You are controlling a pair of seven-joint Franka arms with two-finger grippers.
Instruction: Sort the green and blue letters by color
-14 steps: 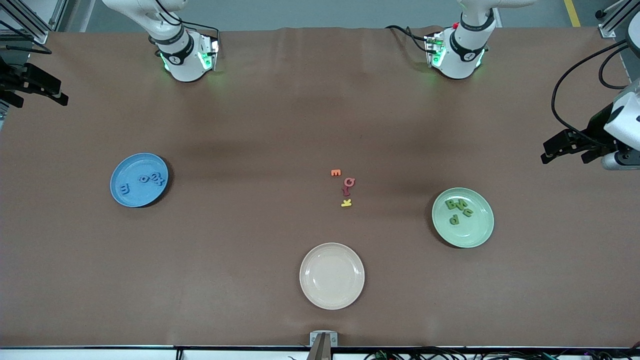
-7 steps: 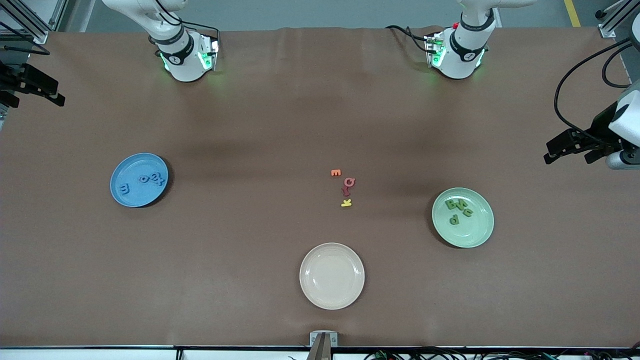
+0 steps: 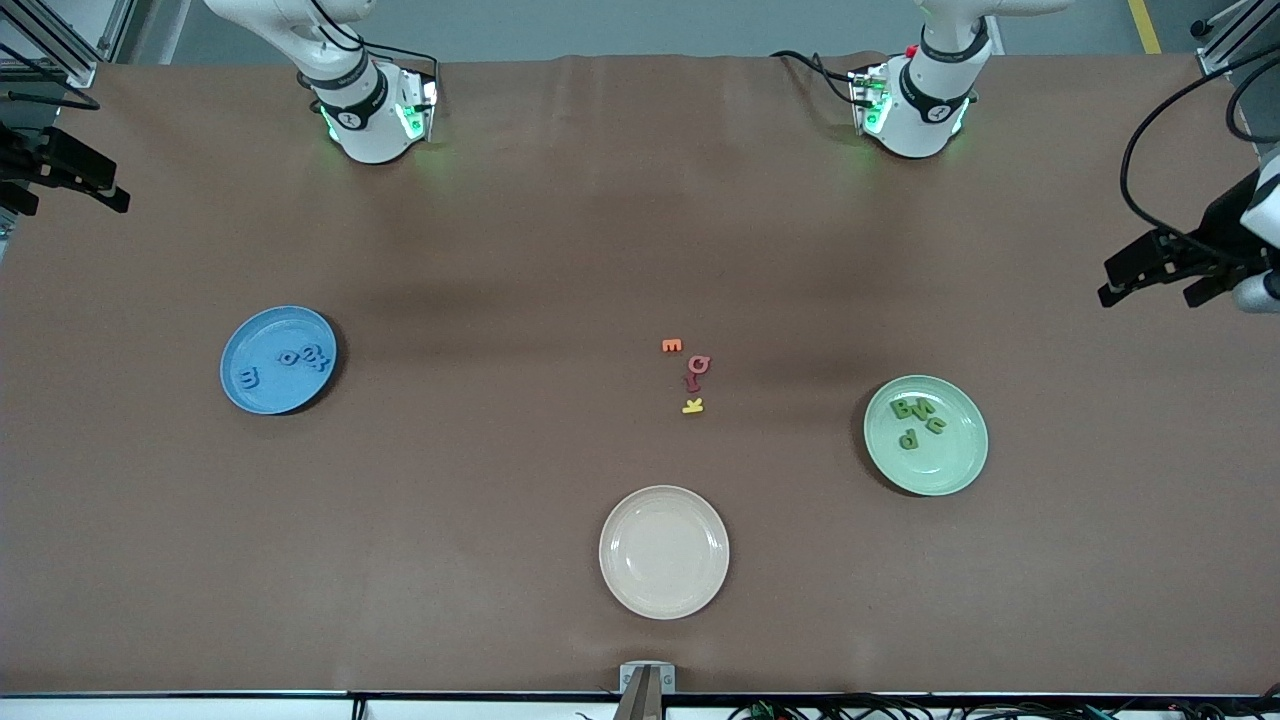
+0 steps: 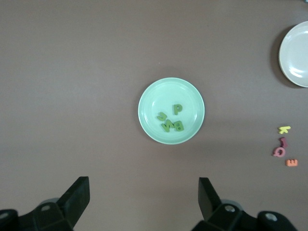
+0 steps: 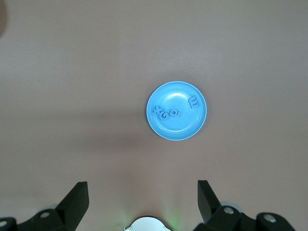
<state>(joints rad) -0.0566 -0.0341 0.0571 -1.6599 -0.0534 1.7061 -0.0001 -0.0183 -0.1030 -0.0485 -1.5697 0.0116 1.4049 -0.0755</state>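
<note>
Lit evenly and fairly brightly from overhead, with soft broad shadow bands lying across the brown table [image 3: 500, 250] above the blue plate [image 3: 278, 359]. Casting narrow dark crescents under each plate's rim. Showing no glare; staying sharp throughout, green glow spilling around both bases.

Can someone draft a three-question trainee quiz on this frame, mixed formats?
1. True or false: the green letters lie on the green plate.
2. Which plate holds no letters? A blue plate B cream plate C green plate
3. Fill in: both the left hand and right hand are ____.

Key: 1 true; 2 B; 3 open. The blue letters lie on the blue plate; orange, red and yellow letters lie on the table between the plates.
</note>
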